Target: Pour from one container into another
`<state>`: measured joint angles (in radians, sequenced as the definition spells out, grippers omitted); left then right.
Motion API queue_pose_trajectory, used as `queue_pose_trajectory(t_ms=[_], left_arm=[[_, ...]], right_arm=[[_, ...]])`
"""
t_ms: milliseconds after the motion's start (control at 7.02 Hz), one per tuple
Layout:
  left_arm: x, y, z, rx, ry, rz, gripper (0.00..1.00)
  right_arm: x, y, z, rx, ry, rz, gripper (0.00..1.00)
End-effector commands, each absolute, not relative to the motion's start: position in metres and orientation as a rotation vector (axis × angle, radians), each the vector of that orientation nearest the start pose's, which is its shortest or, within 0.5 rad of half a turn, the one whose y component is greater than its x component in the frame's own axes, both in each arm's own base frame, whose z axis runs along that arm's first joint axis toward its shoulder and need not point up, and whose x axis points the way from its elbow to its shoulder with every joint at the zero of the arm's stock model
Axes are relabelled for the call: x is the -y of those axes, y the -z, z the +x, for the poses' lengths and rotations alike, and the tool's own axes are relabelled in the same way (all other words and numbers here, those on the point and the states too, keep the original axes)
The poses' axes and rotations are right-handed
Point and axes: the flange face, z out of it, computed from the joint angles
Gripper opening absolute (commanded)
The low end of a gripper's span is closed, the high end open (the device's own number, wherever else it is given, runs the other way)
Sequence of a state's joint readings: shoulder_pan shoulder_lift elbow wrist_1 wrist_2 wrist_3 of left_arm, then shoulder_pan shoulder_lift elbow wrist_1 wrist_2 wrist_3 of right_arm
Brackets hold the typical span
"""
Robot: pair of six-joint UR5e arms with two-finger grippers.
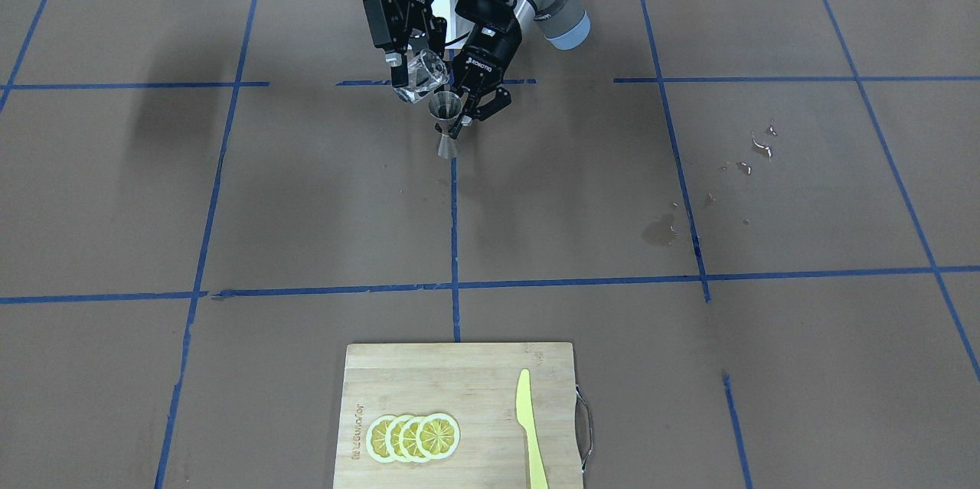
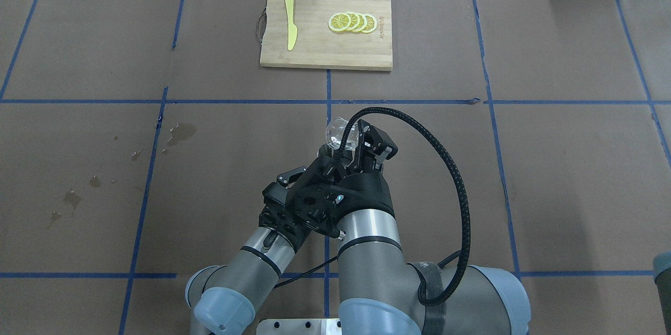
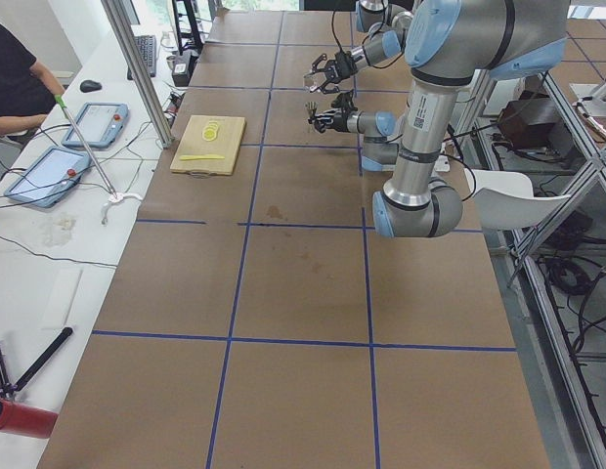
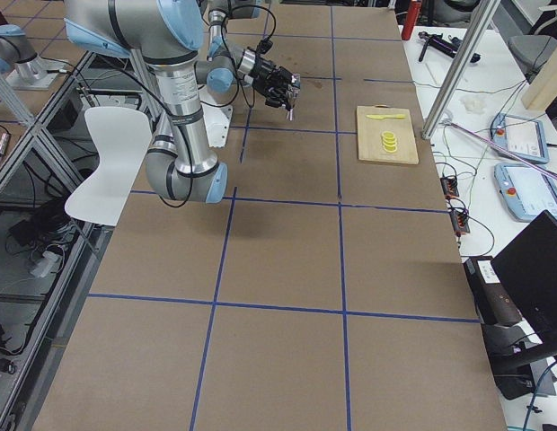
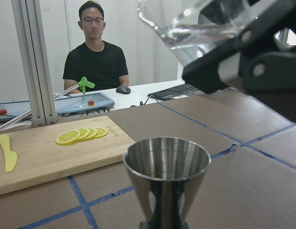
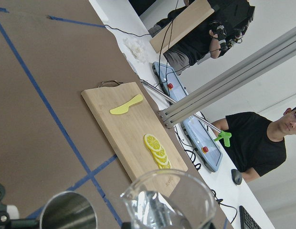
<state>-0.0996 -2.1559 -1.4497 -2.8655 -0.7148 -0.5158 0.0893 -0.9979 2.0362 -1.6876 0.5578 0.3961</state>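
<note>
The clear glass measuring cup (image 1: 414, 88) hangs tilted above the table with my right gripper (image 1: 419, 68) shut on it. Its lip leans toward the steel jigger (image 1: 447, 126), and clear liquid lies in it in the left wrist view. The jigger is held upright above the brown paper just below and beside the cup's lip. Right behind the jigger, my left gripper (image 1: 481, 111) is shut on it. The right wrist view shows the cup's rim (image 6: 171, 198) next to the jigger's mouth (image 6: 68, 213). From overhead, the right arm hides the jigger.
A wooden cutting board (image 1: 398, 382) with lemon slices (image 1: 413, 437) and a yellow plastic knife (image 1: 528, 428) lies at the table's far side. Wet spots (image 1: 660, 230) mark the paper on my left. A person (image 5: 96, 62) sits at a side desk.
</note>
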Motion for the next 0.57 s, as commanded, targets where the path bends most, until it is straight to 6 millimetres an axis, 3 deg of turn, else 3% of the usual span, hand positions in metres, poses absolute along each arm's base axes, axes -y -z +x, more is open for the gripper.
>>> queue_pose_trajectory(t_ms=[0,427], left_arm=[[0.2703,-0.2312,0.6076,-1.001,0.039,1.365,0.00],[0.2688,-0.2303,0.6092,-1.019,0.017,1.358,0.00]], right_arm=[[0.2642,-0.1315,-0.5103,0.081,0.535,1.263,0.00],[0.2654,-0.1334,-0.5094,0.024,0.593,1.273,0.00]])
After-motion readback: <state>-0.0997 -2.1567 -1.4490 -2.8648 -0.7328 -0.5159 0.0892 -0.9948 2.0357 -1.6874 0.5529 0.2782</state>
